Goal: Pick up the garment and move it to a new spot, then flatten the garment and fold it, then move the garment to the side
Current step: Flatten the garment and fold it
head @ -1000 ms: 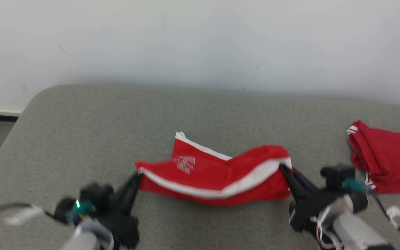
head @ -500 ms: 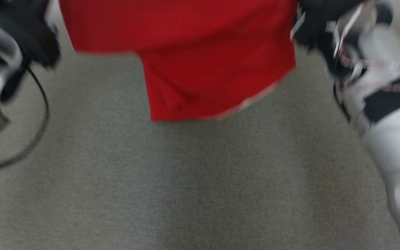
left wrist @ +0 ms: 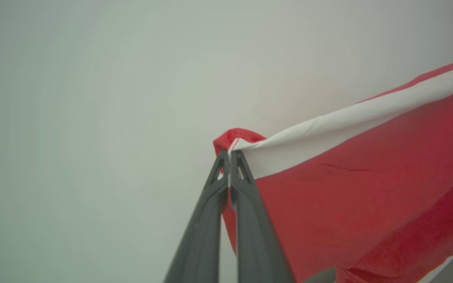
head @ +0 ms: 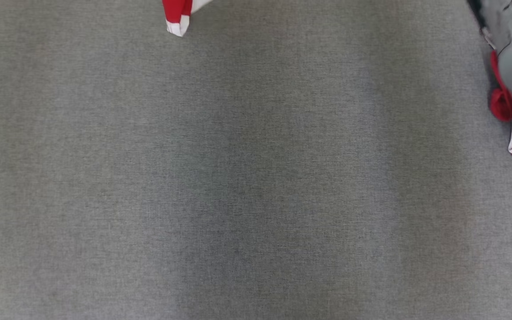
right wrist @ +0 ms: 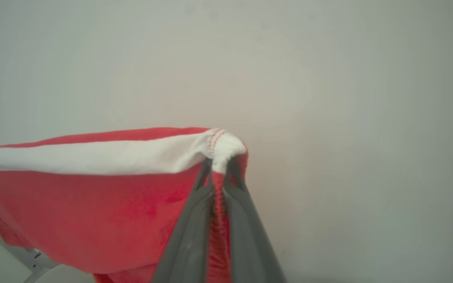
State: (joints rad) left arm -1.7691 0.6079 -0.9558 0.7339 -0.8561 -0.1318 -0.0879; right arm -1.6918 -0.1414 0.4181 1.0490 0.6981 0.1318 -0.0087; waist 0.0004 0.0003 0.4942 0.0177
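Left gripper clamped on garment at one white-band corner; right gripper clamped on the other. Garment hangs between them, wall behind. Its tip dangles above grey surface; second red garment at right edge.

A grey woven surface spread across the head view. At its right edge lay a bunched red cloth, partly hidden, with white stripes at its lower end. A plain pale wall formed the backdrop in both wrist views.
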